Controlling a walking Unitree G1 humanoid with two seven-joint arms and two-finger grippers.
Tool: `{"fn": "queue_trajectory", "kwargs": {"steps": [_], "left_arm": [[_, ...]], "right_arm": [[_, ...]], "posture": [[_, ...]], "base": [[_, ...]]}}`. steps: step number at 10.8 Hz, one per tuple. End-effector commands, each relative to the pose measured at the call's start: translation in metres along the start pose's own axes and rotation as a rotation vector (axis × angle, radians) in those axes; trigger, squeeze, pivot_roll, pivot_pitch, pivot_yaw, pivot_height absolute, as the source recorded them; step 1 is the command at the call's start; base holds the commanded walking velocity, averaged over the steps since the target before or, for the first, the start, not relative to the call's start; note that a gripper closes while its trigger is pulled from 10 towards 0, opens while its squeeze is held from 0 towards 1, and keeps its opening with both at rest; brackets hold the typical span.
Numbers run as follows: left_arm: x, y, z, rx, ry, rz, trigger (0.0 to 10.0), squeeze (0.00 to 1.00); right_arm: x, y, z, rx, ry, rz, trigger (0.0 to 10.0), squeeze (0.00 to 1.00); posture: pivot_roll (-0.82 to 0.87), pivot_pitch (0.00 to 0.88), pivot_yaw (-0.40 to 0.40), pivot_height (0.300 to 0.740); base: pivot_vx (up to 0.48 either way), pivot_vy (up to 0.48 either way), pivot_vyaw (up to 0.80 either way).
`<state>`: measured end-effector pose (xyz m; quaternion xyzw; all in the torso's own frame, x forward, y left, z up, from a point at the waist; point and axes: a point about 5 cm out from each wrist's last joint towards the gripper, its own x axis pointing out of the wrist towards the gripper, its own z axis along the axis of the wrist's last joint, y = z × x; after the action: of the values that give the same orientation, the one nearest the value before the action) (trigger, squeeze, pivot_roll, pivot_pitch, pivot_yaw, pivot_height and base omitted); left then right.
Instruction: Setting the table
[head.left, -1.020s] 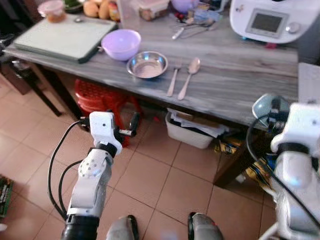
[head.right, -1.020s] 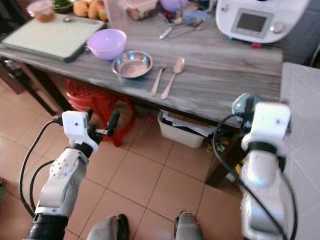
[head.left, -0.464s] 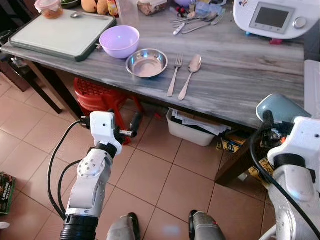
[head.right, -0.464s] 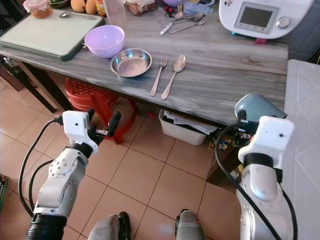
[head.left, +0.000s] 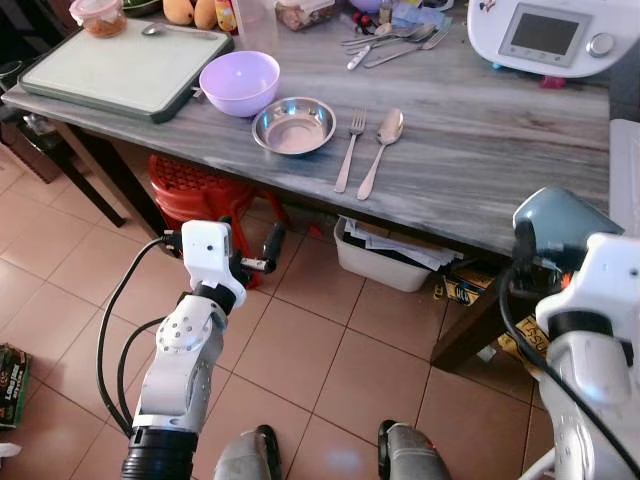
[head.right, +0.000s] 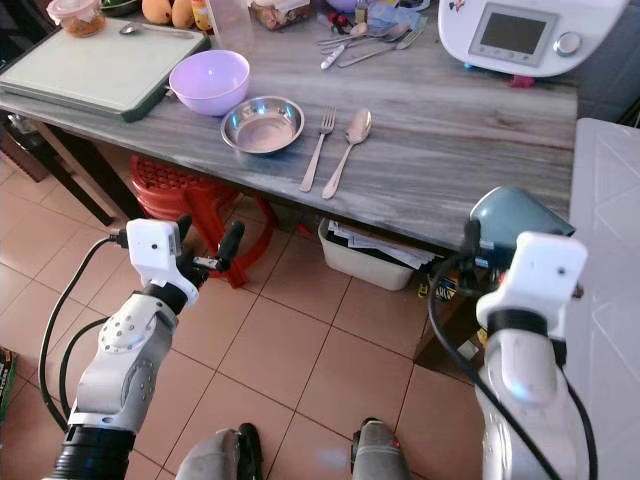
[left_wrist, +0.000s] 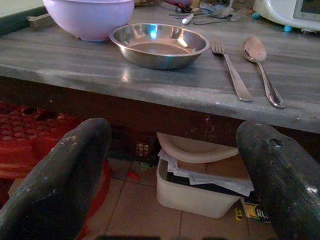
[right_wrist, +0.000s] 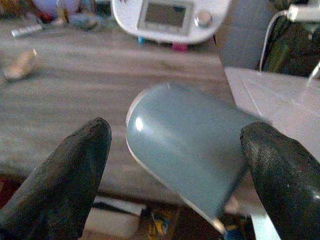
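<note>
My right gripper (right_wrist: 175, 131) is open around a grey-blue cup (head.left: 560, 214), which lies on its side at the near right corner of the grey wooden table (head.left: 470, 170). On the table a steel bowl (head.left: 294, 126) sits beside a purple bowl (head.left: 240, 83). A fork (head.left: 348, 152) and a spoon (head.left: 378, 150) lie side by side to the right of the steel bowl. My left gripper (head.left: 248, 240) hangs open and empty in front of the table's front edge, pointing toward the steel bowl (left_wrist: 159, 46).
A green cutting board (head.left: 125, 70) lies at the table's left end, a white kitchen appliance (head.left: 545, 35) at the back right, loose cutlery (head.left: 385, 45) behind. Under the table stand a red stool (head.left: 195, 190) and a white bin (head.left: 385, 262). A white surface (head.right: 605, 250) borders the right.
The camera has steadied after shifting a second ago. My right gripper has stayed at the cup near the table's right corner, moving down slightly. The left arm has barely moved.
</note>
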<state>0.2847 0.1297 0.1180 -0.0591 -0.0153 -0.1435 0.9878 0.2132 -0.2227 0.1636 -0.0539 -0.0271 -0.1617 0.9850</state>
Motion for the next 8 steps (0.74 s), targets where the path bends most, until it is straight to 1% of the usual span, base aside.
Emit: {"fn": "queue_trajectory", "kwargs": {"steps": [1,2,3,4,8], "left_arm": [[-0.001,0.002,0.001,0.008,0.001,-0.004,10.0,0.0],[-0.001,0.002,0.001,0.009,0.002,-0.009,10.0,0.0],[0.0,0.002,0.001,0.009,0.002,-0.012,10.0,0.0],[0.0,0.001,0.002,0.009,0.002,-0.016,10.0,0.0],[0.0,0.002,0.002,0.012,0.007,-0.024,10.0,0.0]], "right_arm": [[-0.005,-0.003,0.004,-0.002,-0.021,-0.008,10.0,1.0],[-0.007,-0.003,0.003,-0.004,-0.015,-0.004,10.0,0.57],[-0.008,-0.005,0.003,-0.009,-0.015,-0.012,10.0,0.09],[-0.008,-0.007,0.001,-0.013,-0.013,-0.021,10.0,0.04],[-0.006,-0.015,-0.002,-0.008,-0.007,-0.053,10.0,0.04]], "posture": [[-0.12,0.184,0.098,0.74],[-0.13,0.185,0.103,0.74],[-0.13,0.187,0.106,0.74],[-0.13,0.189,0.108,0.74],[-0.13,0.197,0.119,0.74]], "base": [[0.0,0.0,0.0],[0.0,0.0,0.0],[0.0,0.0,0.0],[0.0,0.0,0.0],[0.0,0.0,0.0]]}}
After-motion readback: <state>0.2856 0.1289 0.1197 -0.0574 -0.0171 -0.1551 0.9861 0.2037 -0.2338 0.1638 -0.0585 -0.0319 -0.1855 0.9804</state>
